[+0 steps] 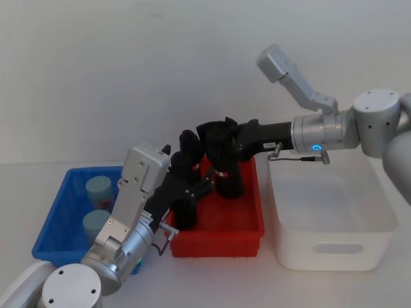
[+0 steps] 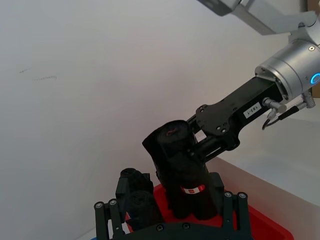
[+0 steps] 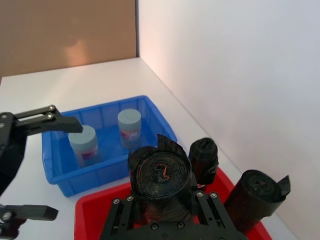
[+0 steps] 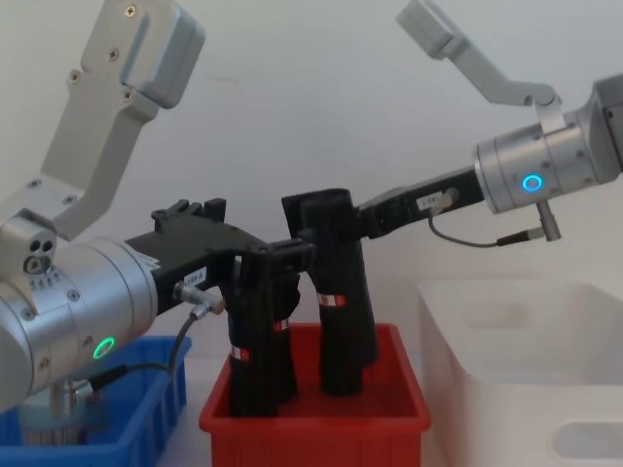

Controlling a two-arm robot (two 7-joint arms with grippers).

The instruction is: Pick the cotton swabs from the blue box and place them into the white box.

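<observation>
- Cotton swabs (image 1: 99, 188): two tubs stand upright in the blue box (image 1: 59, 215) at the lower left of the head view, one behind the other, with neither gripper touching them.
- In the right wrist view the same two tubs sit side by side and a little apart in the blue box, left of centre.
- Left gripper (image 1: 192, 191) reaches from the lower left of the head view up over the red bin (image 1: 218, 244) at the centre, among the black cylinders standing there.
- Its fingers (image 3: 50, 122) are spread wide at the left edge of the right wrist view, with nothing clamped between them.
- Right gripper (image 1: 221, 151) comes in from the right of the head view, above the back of the red bin.
- Its fingers are closed around the top of a black cylinder (image 1: 228, 178) with a red-white band; that cylinder tilts, and its lower end is inside the red bin.
- Whether the lower end touches the bin floor cannot be told.
- White box (image 1: 334, 248) sits at the lower right of the head view, just beside the red bin, under the right arm.
</observation>
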